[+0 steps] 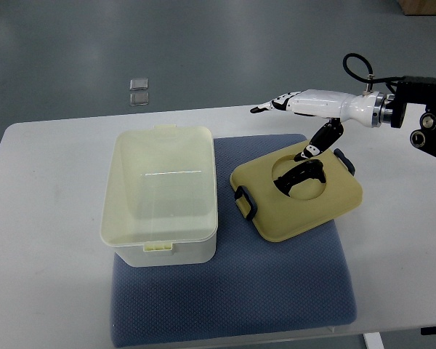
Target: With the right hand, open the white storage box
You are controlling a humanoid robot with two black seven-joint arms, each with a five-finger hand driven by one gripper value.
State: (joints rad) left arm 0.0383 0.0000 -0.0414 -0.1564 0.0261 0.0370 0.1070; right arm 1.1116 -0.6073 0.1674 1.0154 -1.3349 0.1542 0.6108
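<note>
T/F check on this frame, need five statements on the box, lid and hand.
1. The white storage box is open, its inside showing. True.
2. The lid sits closed on the box. False: it lies on the blue mat, right of the box.
3. The right hand grips the lid. False: it hovers above the lid's far side, fingers extended, holding nothing.
4. The box rests partly on the mat. True.
5. The left hand is working at the box. False: no left hand is in view.
</note>
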